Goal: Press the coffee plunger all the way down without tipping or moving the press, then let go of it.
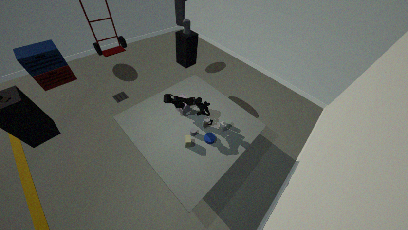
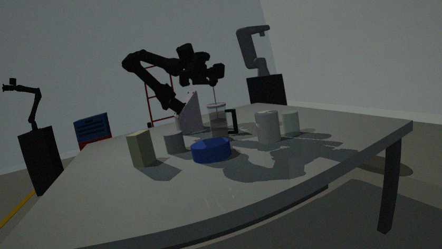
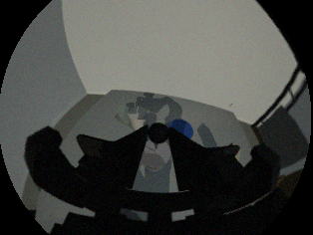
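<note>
1. Three views logged, top first. A pale grey bench (image 1: pixel 159 148) stands on a brown floor between grey walls. A red hand truck (image 1: pixel 104 31) leans at the far wall, a blue and red crate (image 1: pixel 44 64) sits to its left, a yellow floor stripe (image 1: pixel 27 182) runs at lower left, and a black pedestal (image 1: pixel 186 48) with a grey arm stands behind the bench's far corner. The black robot arm (image 1: pixel 182 100) reaches from the far side of the bench toward its middle. The coffee press (image 1: pixel 206 123) stands near the middle, directly under the gripper (image 1: pixel 206 111). Fingers are too small to judge here.

2. Exterior view. The press (image 2: pixel 218 122) stands upright toward the far edge, its black handle (image 2: pixel 231 121) facing right. The plunger rod (image 2: pixel 213 94) rises straight from the lid to the gripper (image 2: pixel 212 83), which is clamped narrow on the plunger knob; the rod is largely extended. A blue disc (image 2: pixel 210 149), tan block (image 2: pixel 141 147), grey cylinder (image 2: pixel 174 142), tall grey cylinder (image 2: pixel 267 126) and pale green cylinder (image 2: pixel 290 122) stand nearby, apart from the press. A second black arm on a pedestal (image 2: pixel 40 159) stands off the left edge.

3. Wrist view. The dark knob (image 3: pixel 157 133) sits pinched between both fingers, the press body (image 3: pixel 156 162) below it.
</note>
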Available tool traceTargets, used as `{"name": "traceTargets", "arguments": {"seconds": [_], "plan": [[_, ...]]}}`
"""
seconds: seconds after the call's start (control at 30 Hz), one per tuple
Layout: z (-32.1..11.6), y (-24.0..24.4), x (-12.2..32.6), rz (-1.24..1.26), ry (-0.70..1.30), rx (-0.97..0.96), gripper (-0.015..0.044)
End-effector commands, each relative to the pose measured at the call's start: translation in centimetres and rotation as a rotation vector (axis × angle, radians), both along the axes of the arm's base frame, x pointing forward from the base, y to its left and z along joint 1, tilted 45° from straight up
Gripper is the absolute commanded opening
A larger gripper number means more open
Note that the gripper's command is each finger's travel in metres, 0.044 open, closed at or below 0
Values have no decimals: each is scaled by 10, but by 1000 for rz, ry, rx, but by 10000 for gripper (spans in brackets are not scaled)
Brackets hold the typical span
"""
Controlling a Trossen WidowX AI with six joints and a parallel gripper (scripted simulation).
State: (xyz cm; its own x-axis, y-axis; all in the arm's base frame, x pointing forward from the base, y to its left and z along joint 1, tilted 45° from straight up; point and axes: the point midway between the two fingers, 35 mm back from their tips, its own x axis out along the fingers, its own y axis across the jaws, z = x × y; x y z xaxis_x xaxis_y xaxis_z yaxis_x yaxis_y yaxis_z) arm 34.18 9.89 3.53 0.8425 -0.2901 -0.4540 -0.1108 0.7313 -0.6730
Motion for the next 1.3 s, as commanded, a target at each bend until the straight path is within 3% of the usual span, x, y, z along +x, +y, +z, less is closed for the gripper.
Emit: {"name": "traceTargets", "arguments": {"seconds": [0.0, 1.27], "plan": [[-16, -13, -5, -16, 39, -18, 115], [-39, -34, 9, -14, 32, -23, 115]]}}
